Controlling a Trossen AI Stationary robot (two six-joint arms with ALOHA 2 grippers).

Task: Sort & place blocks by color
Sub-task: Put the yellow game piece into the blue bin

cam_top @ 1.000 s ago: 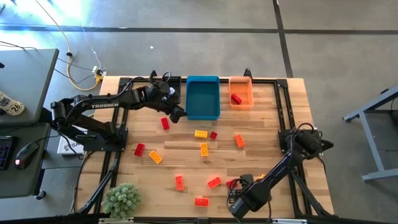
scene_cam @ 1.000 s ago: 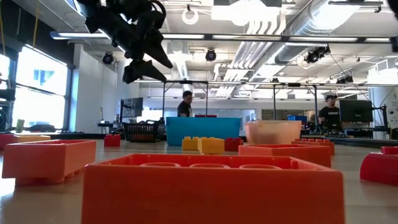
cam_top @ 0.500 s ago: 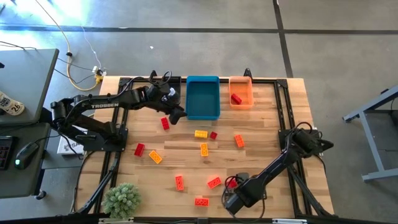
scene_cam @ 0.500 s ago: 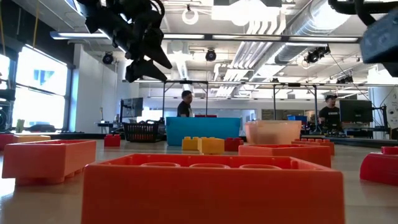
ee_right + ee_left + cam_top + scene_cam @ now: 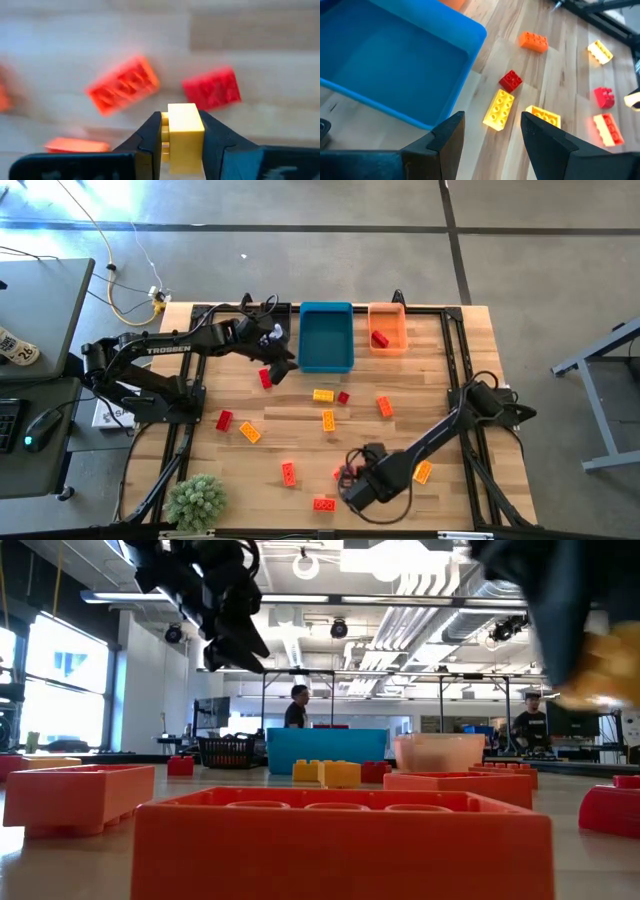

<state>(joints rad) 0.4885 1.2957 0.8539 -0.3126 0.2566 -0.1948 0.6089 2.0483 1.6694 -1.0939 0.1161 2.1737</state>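
Note:
Red, orange and yellow blocks lie scattered on the wooden table (image 5: 430, 370). My right gripper (image 5: 182, 120) hangs near the table's front edge (image 5: 352, 483), shut on a yellow block (image 5: 182, 132). It is above an orange-red block (image 5: 122, 85) and a red block (image 5: 212, 87). In the high view the gripper hides the held block. My left gripper (image 5: 490, 137) is open in the air by the blue bin's (image 5: 327, 337) near left corner (image 5: 280, 365). It looks down on a yellow block (image 5: 499, 109) and a small red block (image 5: 510, 80). My right gripper pinches the yellow block by two opposite sides (image 5: 186, 116) between its two fingers. The fingers come from above and point down. The block is lifted clear of the table and shows as a yellow blur under the dark gripper in the low view (image 5: 610, 665).
The orange bin (image 5: 387, 328) beside the blue one holds a red block (image 5: 380, 338). A yellow-orange block (image 5: 422, 472) shows just right of my right arm. A green plant (image 5: 195, 500) stands at the near left corner. Black frame rails run along both table sides.
My right gripper has travelled toward the table's left edge along the front and has risen, coming into the low view with the yellow block under it. My left gripper has stayed in place and rolled a little about its own axis.

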